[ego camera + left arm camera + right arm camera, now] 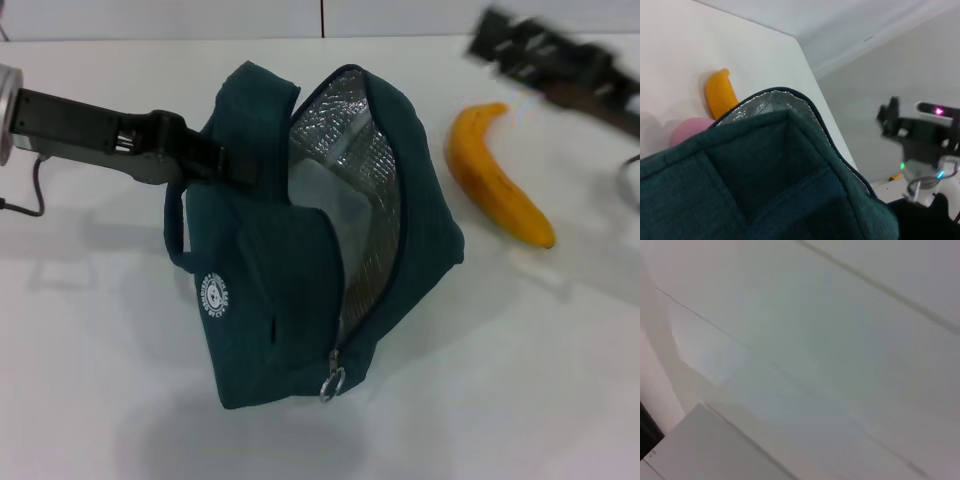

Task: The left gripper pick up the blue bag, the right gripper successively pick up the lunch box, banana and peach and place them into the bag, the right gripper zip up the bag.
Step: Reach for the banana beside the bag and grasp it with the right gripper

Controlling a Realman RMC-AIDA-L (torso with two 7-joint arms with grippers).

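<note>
The blue bag (290,290) hangs tilted above the white table, its mouth unzipped and the silver lining (360,150) showing. My left gripper (222,160) is shut on its handle at the bag's left side. A pale clear shape inside the mouth looks like the lunch box (322,205). To the right of the bag, the banana (497,185) lies on the table. The left wrist view shows the bag's edge (790,165), the banana (720,95) and the pink peach (687,132) beyond it; the bag hides the peach in the head view. My right gripper (500,45) is blurred at the far right, above the banana.
The metal ring pull (332,383) hangs at the near end of the zipper. A cable (30,195) trails at the table's left edge. The right wrist view shows only pale wall panels.
</note>
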